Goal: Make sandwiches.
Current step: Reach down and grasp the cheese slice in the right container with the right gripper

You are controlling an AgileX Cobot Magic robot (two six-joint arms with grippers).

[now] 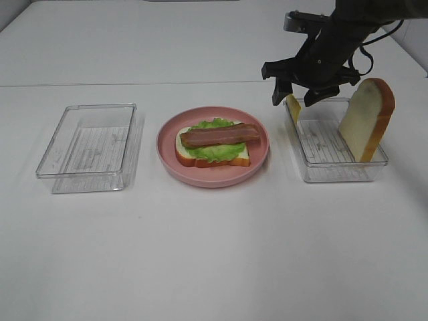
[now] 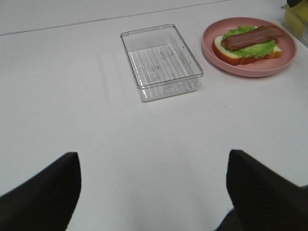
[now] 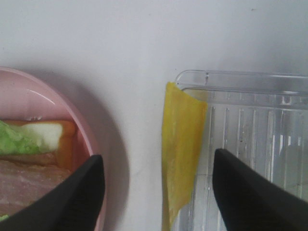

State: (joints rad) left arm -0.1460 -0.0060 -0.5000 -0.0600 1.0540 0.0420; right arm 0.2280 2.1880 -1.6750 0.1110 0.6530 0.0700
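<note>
An open sandwich stack sits on the pink plate [image 1: 167,157]: a white bread slice [image 1: 237,159], green lettuce [image 1: 214,151] and a brown bacon strip [image 1: 219,135] on top. It also shows in the left wrist view [image 2: 250,41]. A thin yellow cheese square [image 1: 292,105] leans against the left wall of the right clear tray [image 1: 334,170]. A second bread slice [image 1: 366,120] stands on edge in that tray. My right gripper [image 1: 294,99] hangs open just above the cheese [image 3: 180,144], one finger on each side, not touching it. My left gripper [image 2: 154,202] is open and empty over bare table.
An empty clear tray [image 1: 87,144] stands left of the plate and shows in the left wrist view [image 2: 161,62]. The plate's rim [image 3: 91,139] lies close beside the right tray's corner [image 3: 250,130]. White table in front.
</note>
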